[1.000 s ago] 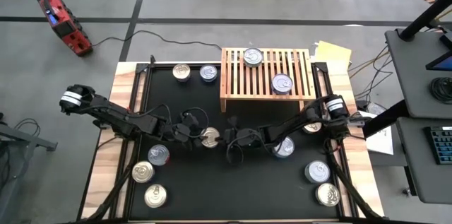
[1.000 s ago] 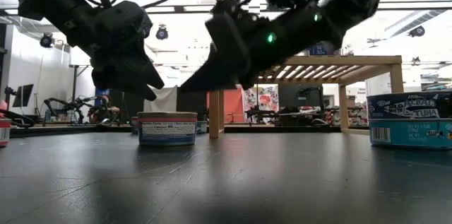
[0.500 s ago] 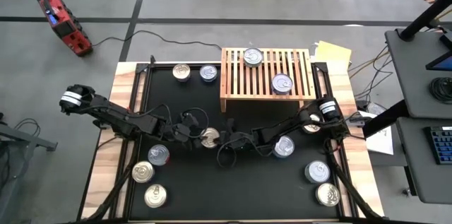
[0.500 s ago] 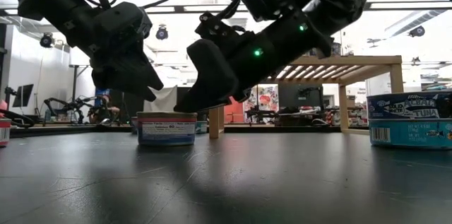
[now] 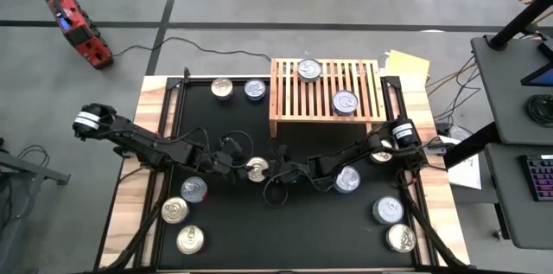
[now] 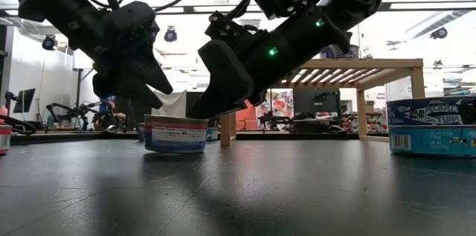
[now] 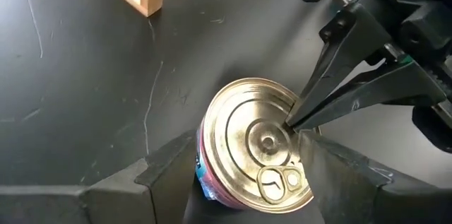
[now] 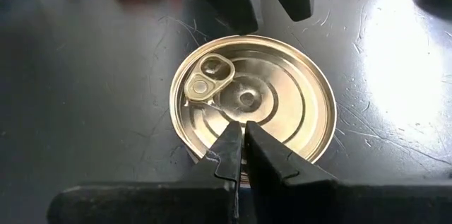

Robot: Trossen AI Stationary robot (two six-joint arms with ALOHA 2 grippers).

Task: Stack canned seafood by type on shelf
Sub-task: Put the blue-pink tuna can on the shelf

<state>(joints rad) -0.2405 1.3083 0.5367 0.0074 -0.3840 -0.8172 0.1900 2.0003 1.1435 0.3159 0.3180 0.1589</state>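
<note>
Black mat (image 5: 285, 222) covers the tabletop; the shelf (image 5: 327, 92) sits at its far edge with two tins on top. From above, both arms meet at one tin (image 5: 257, 168) mid-mat. Only the wrist views show the contact: the left gripper (image 7: 244, 174) hovers just above this tin's edge, fingers parted, while the right gripper (image 8: 240, 153), clenched, rests its tips on the lid (image 8: 254, 97). At table height the tin (image 6: 175, 133) looks slightly tilted.
</note>
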